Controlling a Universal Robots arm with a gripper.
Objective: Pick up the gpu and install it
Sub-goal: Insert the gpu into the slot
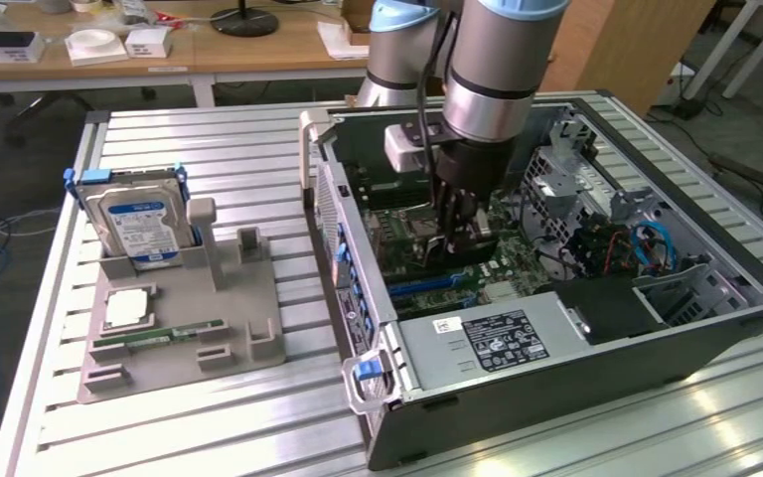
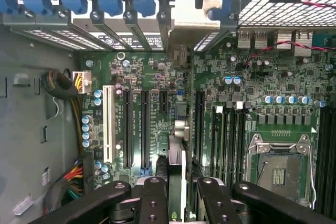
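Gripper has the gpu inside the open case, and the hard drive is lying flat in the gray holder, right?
Not quite: the exterior view shows the hard drive standing upright in the gray holder. The gripper does hold the gpu inside the case.

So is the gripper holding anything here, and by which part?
Yes: the gripper is closed on the gpu, pinching the long edge that faces away from the motherboard, with the card edge-on over the slots.
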